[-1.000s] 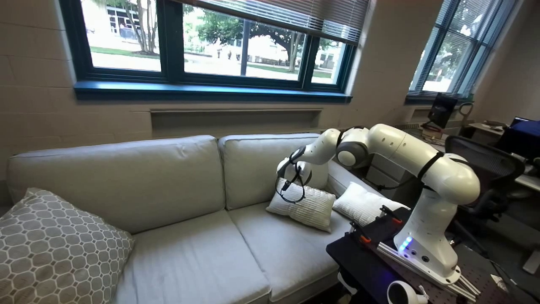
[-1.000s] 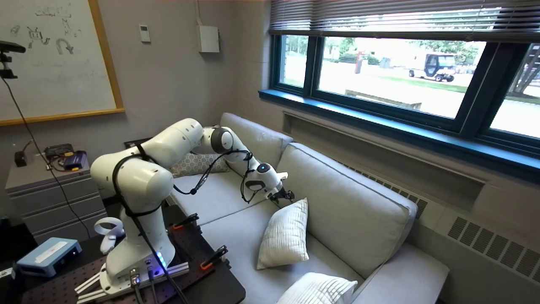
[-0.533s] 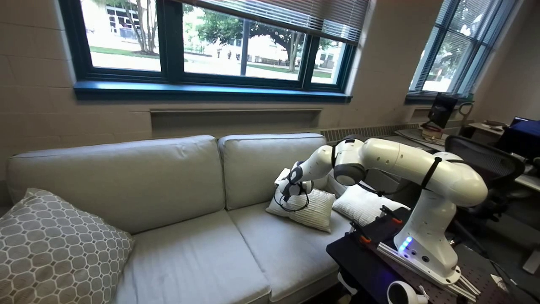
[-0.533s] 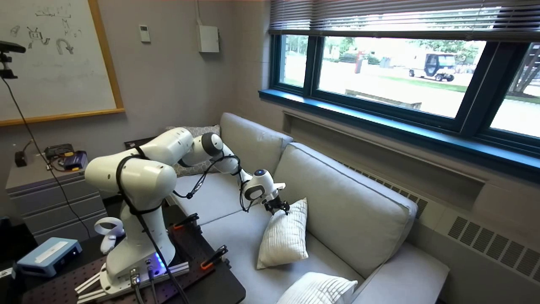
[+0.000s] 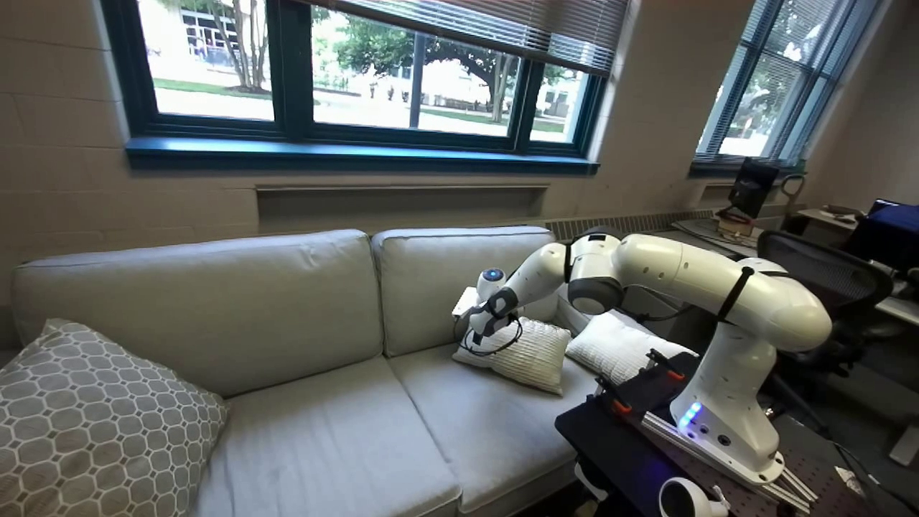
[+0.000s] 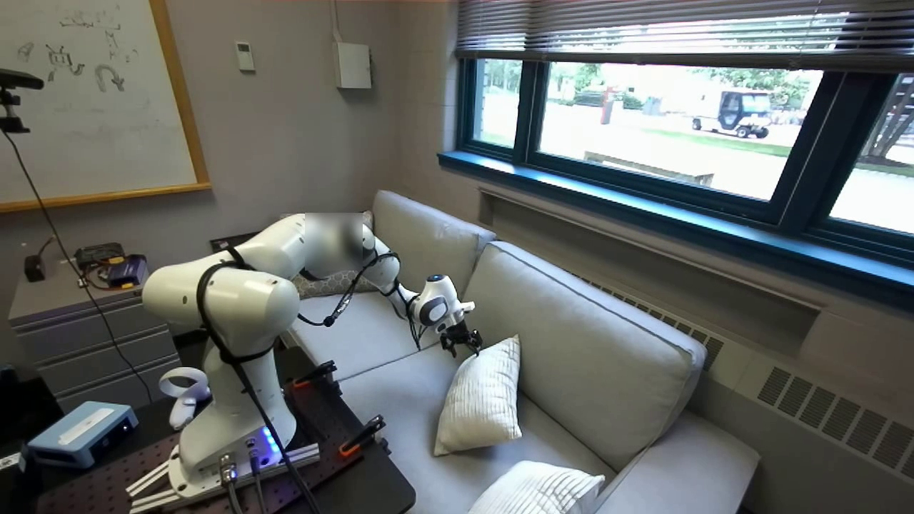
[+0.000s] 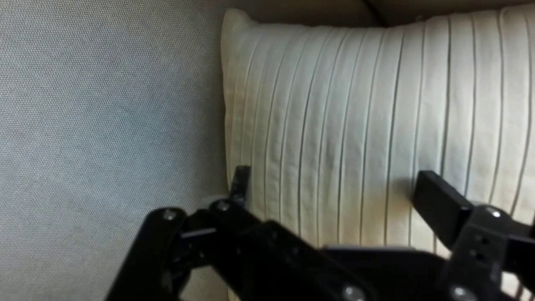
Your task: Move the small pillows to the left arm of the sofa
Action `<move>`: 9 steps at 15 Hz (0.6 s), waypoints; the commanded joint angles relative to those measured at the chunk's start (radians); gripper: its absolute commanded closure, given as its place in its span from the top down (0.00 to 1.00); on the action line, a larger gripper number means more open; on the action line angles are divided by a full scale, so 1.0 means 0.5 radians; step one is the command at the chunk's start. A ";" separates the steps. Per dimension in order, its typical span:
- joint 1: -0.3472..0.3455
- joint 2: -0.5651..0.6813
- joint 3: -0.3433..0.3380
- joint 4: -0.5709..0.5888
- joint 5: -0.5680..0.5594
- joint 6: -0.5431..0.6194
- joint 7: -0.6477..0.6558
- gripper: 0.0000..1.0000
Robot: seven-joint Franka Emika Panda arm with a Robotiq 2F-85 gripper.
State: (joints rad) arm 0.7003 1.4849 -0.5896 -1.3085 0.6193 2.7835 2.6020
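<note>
Black jointed jaws spread wide over a puffy, four-cornered off-white fabric pillow (image 6: 482, 403) with ribbed pleats, hard to tell if they touch. It's on the pale beige-grey woven-fabric sofa (image 5: 323, 434); a second pleated off-white pillow (image 6: 535, 491) sits near the padded beige-grey armrest (image 6: 689, 464).

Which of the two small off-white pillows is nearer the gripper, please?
The small pillow nearer the large patterned pillow: the gripper hangs open by its upper edge, whereas the other small pillow lies clearly farther off.
</note>
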 commanded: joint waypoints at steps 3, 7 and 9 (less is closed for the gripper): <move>0.051 0.000 -0.049 -0.007 -0.071 -0.056 -0.004 1.00; 0.020 -0.042 -0.011 -0.039 -0.076 -0.054 -0.056 1.00; -0.029 0.000 0.019 0.039 -0.075 -0.032 -0.022 1.00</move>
State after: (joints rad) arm 0.7223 1.4848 -0.6111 -1.3145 0.5763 2.7505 2.5999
